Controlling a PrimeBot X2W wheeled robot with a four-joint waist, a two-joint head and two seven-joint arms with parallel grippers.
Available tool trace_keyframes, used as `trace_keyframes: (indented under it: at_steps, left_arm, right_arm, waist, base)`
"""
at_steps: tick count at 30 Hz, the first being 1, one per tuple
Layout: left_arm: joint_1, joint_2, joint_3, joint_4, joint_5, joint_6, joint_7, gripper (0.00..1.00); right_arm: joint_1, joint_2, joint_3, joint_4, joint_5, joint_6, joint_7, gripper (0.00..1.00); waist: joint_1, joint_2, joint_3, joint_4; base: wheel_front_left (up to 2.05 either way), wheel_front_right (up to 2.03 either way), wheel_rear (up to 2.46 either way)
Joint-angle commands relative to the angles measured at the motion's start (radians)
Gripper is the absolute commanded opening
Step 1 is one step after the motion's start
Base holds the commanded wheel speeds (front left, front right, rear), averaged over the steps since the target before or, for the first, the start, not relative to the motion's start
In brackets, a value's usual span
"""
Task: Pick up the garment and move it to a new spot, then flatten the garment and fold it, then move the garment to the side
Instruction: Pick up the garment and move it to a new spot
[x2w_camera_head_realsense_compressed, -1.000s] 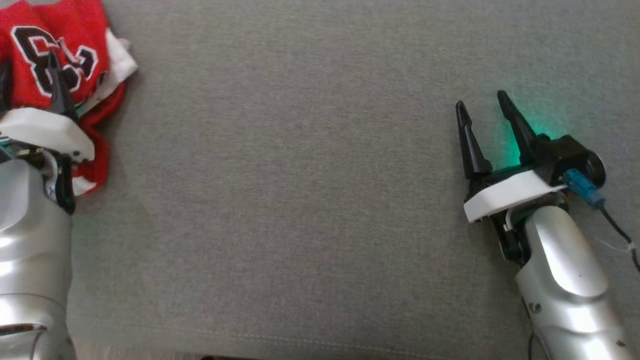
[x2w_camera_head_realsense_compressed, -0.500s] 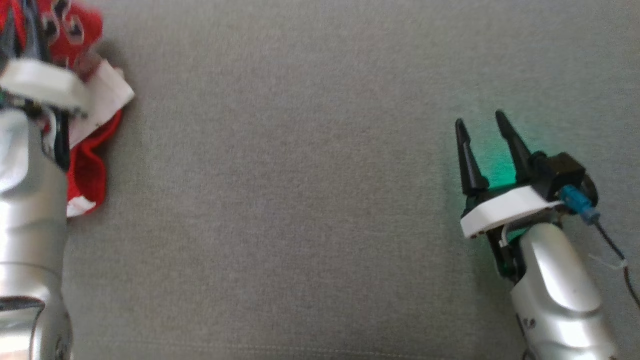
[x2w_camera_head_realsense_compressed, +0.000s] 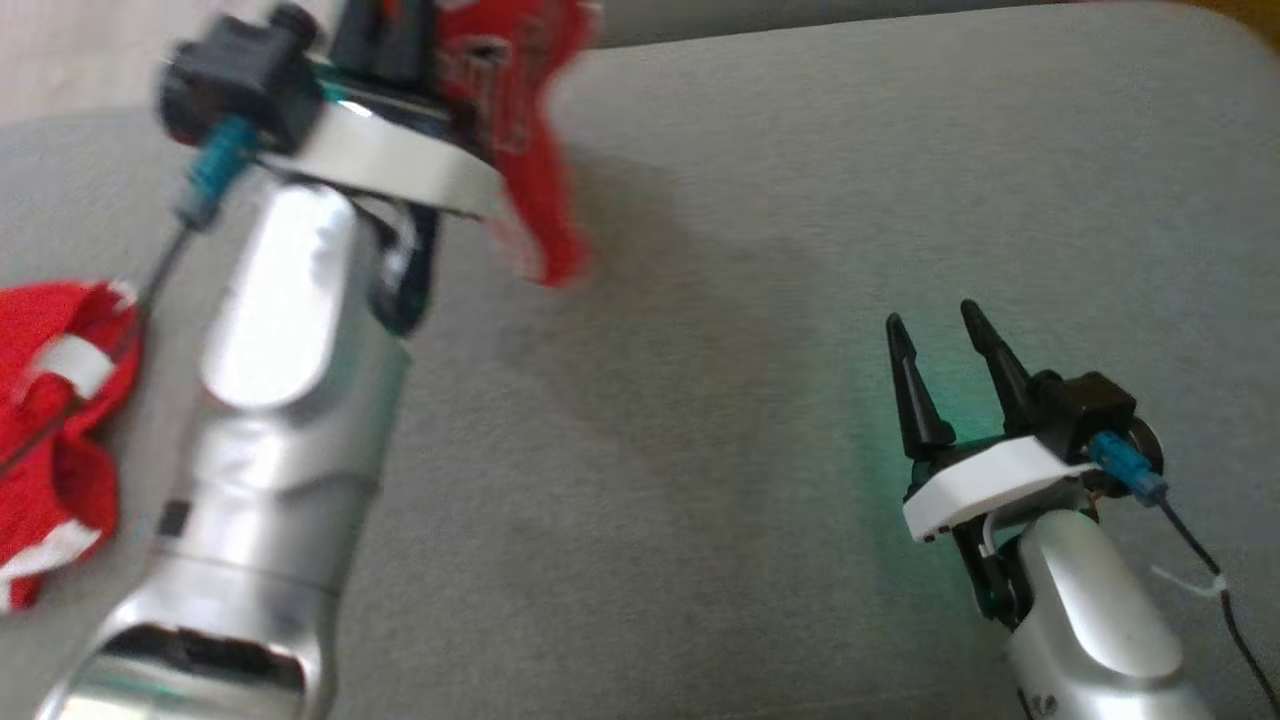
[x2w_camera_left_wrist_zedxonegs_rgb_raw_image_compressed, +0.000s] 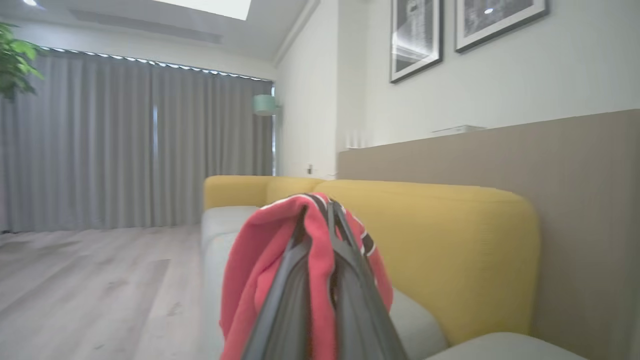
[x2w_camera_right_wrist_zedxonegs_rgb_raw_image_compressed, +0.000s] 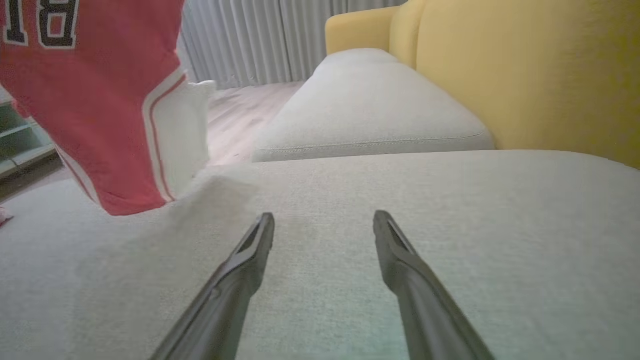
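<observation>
Evidently only the opening step of the task is under way. The garment (x2w_camera_right_wrist_zedxonegs_rgb_raw_image_compressed: 100, 100), a red jersey with white trim and dark lettering, is seen hanging in the air from the left gripper (x2w_camera_left_wrist_zedxonegs_rgb_raw_image_compressed: 320, 210), whose jaws are pressed together with a fold of the red fabric pinched between them. In the head view the picture is blurred around the raised left arm, so it is judged that the load is being carried. In the right wrist view the hem is seen low over the grey cushion (x2w_camera_head_realsense_compressed: 750, 200); whether it brushes the surface cannot be told. A heap of red and white cloth (x2w_camera_head_realsense_compressed: 50, 430) is seen lying at the cushion's left side. It is judged not a trailing part of the same garment but a separate piece. The right gripper (x2w_camera_head_realsense_compressed: 930, 315) is held low over the cushion, well apart from the jersey, with its jaws spread and nothing between them. The pick-up can be counted as done and the transfer as begun but not completed, since the jersey is not yet laid down. Flattening, folding and moving it aside are all left to be done, and the broad bare stretch of cushion between the arms is judged a suitable place for them.
</observation>
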Motion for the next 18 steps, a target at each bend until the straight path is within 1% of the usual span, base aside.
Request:
trace_keyframes:
  at_steps: [1, 4, 5, 8, 11, 16, 17, 18]
  left_arm:
    - [-0.020, 0.022, 0.001, -0.052, -0.033, 0.002, -0.005, 0.00]
    - [0.028, 0.013, -0.069, -0.085, -0.105, 0.002, -0.005, 0.00]
    - [0.046, 0.013, -0.094, -0.098, -0.146, 0.002, -0.005, 0.00]
    - [0.077, 0.012, -0.161, -0.118, -0.205, 0.027, -0.005, 0.00]
    - [0.077, 0.012, -0.193, -0.082, -0.186, 0.056, -0.005, 0.00]
    - [0.056, 0.029, -0.199, -0.003, -0.116, 0.079, -0.005, 0.00]
    - [0.056, 0.031, -0.191, 0.009, -0.102, 0.090, -0.005, 0.37]
    - [0.062, 0.036, -0.189, 0.032, -0.083, 0.103, -0.005, 1.00]
  right_arm:
    - [-0.010, 0.013, 0.028, -0.025, 0.007, -0.001, -0.006, 1.00]
    - [-0.005, 0.014, 0.038, -0.026, 0.020, -0.001, -0.006, 1.00]
    - [-0.004, 0.014, 0.042, -0.026, 0.024, -0.001, -0.006, 1.00]
    - [0.000, 0.014, 0.044, -0.028, 0.028, -0.001, -0.006, 1.00]
    - [0.003, 0.014, 0.039, -0.032, 0.030, -0.001, -0.006, 1.00]
    - [-0.004, 0.014, 0.046, -0.041, 0.042, -0.001, -0.006, 1.00]
    - [-0.006, 0.014, 0.049, -0.042, 0.044, -0.001, -0.006, 1.00]
    - [-0.009, 0.014, 0.051, -0.042, 0.046, -0.001, -0.006, 1.00]
  waist:
    - [0.0003, 0.0000, -0.030, -0.061]
    - [0.0003, 0.0000, -0.030, -0.100]
    - [0.0003, 0.0000, -0.030, -0.112]
    - [0.0003, 0.0000, -0.025, -0.132]
    - [0.0003, 0.0000, -0.016, -0.141]
    - [0.0003, 0.0000, 0.017, -0.156]
    - [0.0003, 0.0000, 0.024, -0.159]
    - [0.0003, 0.0000, 0.028, -0.160]
  base:
    - [0.00, 0.00, 0.00]
    - [0.00, 0.00, 0.00]
    - [0.00, 0.00, 0.00]
    - [0.00, 0.00, 0.00]
    - [0.00, 0.00, 0.00]
    - [0.00, 0.00, 0.00]
    - [0.00, 0.00, 0.00]
    - [0.00, 0.00, 0.00]
